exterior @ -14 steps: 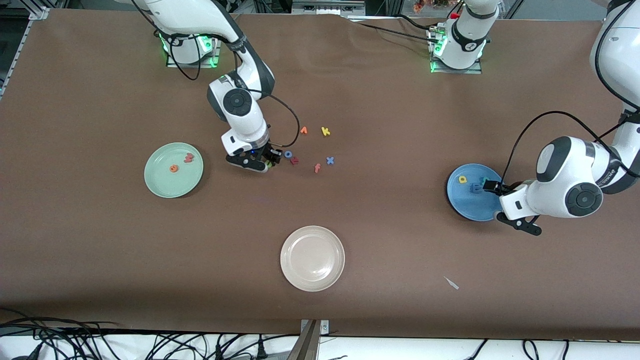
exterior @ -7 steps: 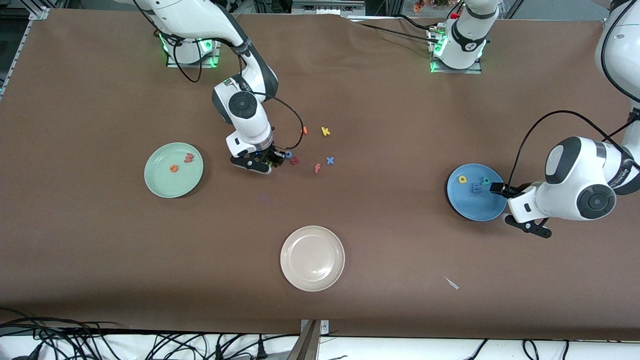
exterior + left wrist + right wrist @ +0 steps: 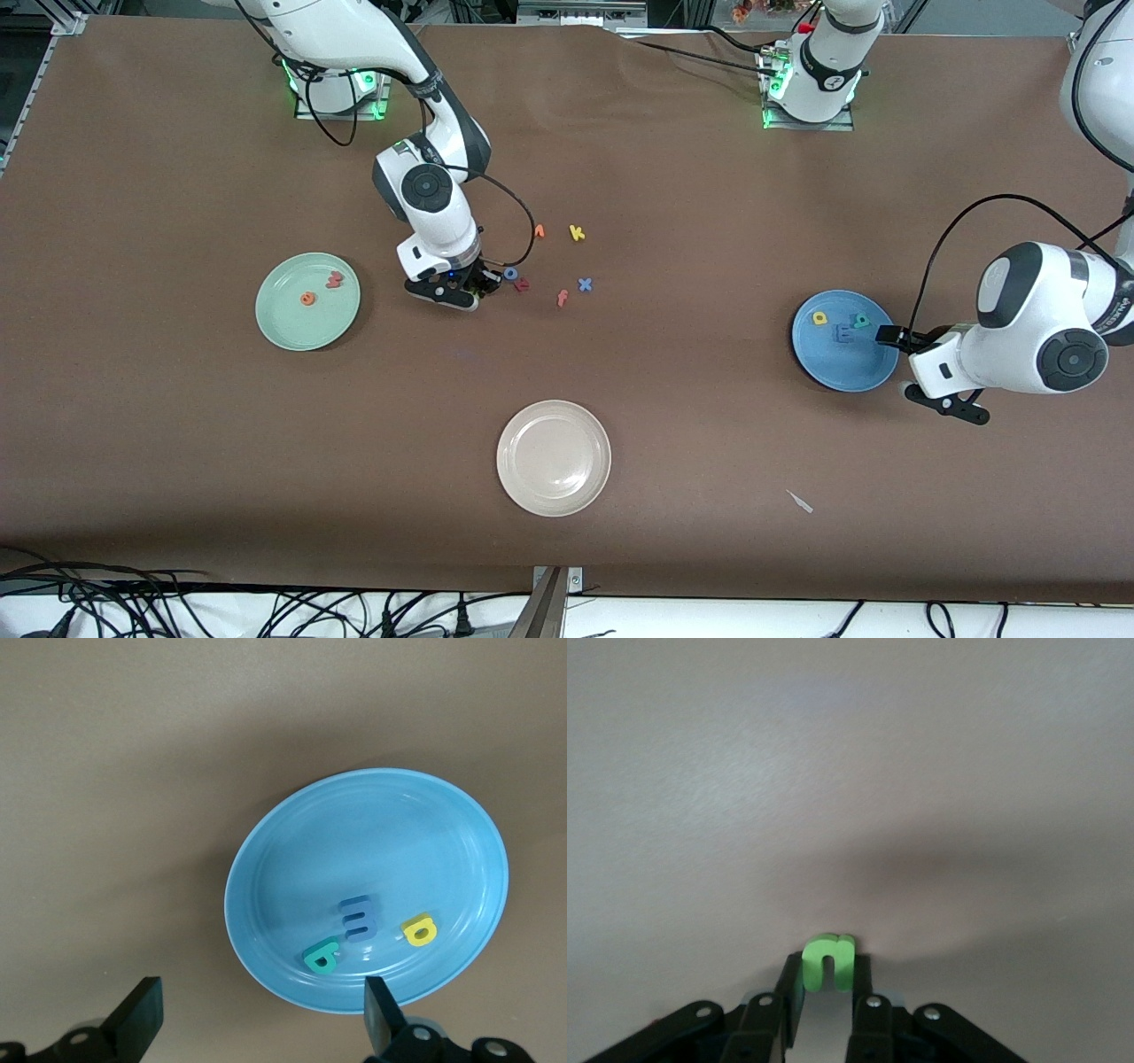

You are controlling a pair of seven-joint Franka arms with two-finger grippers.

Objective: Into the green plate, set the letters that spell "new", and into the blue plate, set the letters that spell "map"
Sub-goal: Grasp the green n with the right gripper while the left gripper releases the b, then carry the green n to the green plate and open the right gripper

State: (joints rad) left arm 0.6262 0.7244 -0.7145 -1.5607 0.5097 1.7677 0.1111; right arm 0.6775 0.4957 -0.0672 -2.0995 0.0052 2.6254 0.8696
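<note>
In the right wrist view my right gripper (image 3: 827, 967) is shut on the green "n" (image 3: 828, 954), low at the table. In the front view that gripper (image 3: 481, 285) is beside the loose letters. The green plate (image 3: 288, 325) holds the orange "e" (image 3: 307, 299) and the red-pink "w" (image 3: 334, 279). The blue plate (image 3: 842, 368) holds the yellow "a" (image 3: 820, 317), blue "m" (image 3: 844, 334) and teal "p" (image 3: 860, 320). My left gripper (image 3: 888, 335) hangs open and empty at that plate's rim. The left wrist view shows the plate (image 3: 372, 833), "m" (image 3: 359, 918), "a" (image 3: 418, 930) and "p" (image 3: 322, 955).
Loose letters lie mid-table: a blue "o" (image 3: 511, 274), a dark red letter (image 3: 522, 284), a salmon "f" (image 3: 563, 298), a blue "x" (image 3: 585, 284), a yellow "k" (image 3: 577, 232) and an orange letter (image 3: 538, 231). A cream-white plate (image 3: 554, 457) sits nearer the camera. A small white scrap (image 3: 802, 502) lies nearby.
My right gripper has closed on the green "n". My left arm has drawn back from over the blue plate toward its own end of the table, still open.
</note>
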